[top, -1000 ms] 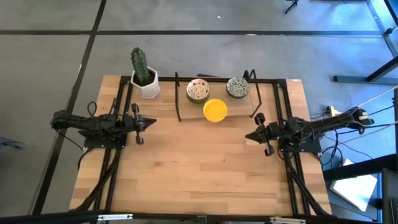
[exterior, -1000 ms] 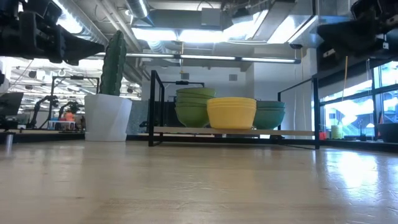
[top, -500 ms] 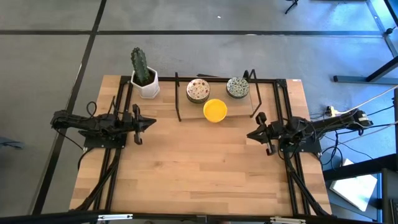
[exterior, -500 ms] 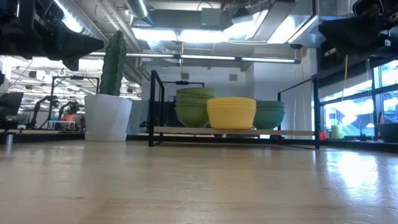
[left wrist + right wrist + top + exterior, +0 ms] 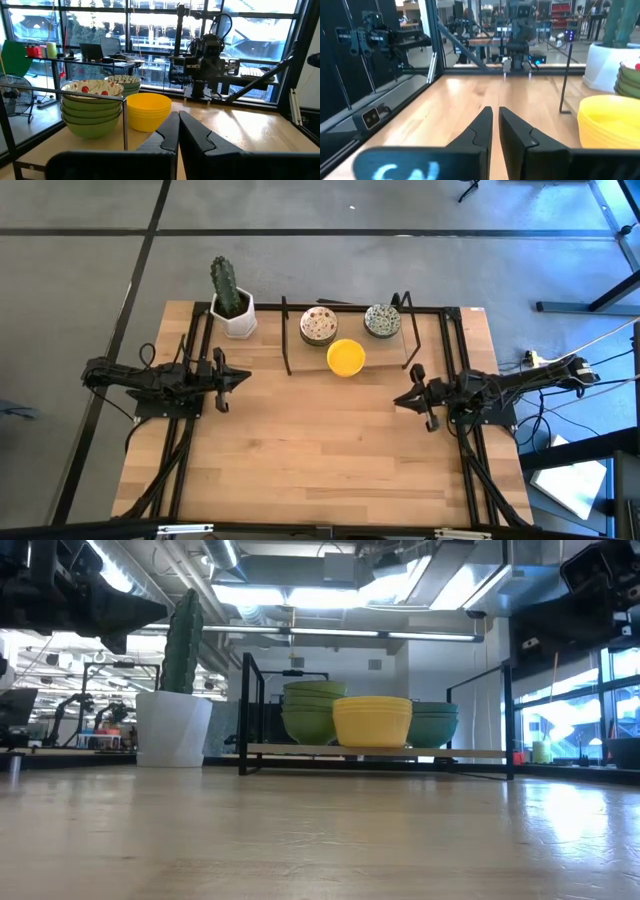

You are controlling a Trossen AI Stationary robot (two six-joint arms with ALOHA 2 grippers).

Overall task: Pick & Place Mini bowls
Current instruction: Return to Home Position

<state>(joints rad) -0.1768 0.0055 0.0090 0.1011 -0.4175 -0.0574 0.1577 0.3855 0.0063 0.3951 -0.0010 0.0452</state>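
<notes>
No bowl lies loose on the table [image 5: 300,470]; every one in view sits on the black wire shelf [image 5: 286,340] in three stacks. The red-speckled bowls [image 5: 319,326] and the green-grey bowls [image 5: 382,320] stand at the shelf's back, and the yellow bowls [image 5: 346,357] stand just in front, between them.

The left gripper [image 5: 240,377] hangs above the table with its fingers together and nothing between them. The shelf lies ahead of its tips and off toward the far edge, and the cactus pot [image 5: 239,315] stands beside it on that far side. The right gripper [image 5: 400,401] faces it from the opposite end, also closed and empty, with the yellow stack nearest to its tips.

By this layout the sorting looks finished: nothing remains to pick up. Both arms sit drawn in over their bases, well apart from the shelf, so what is left seems only to settle at rest.
</notes>
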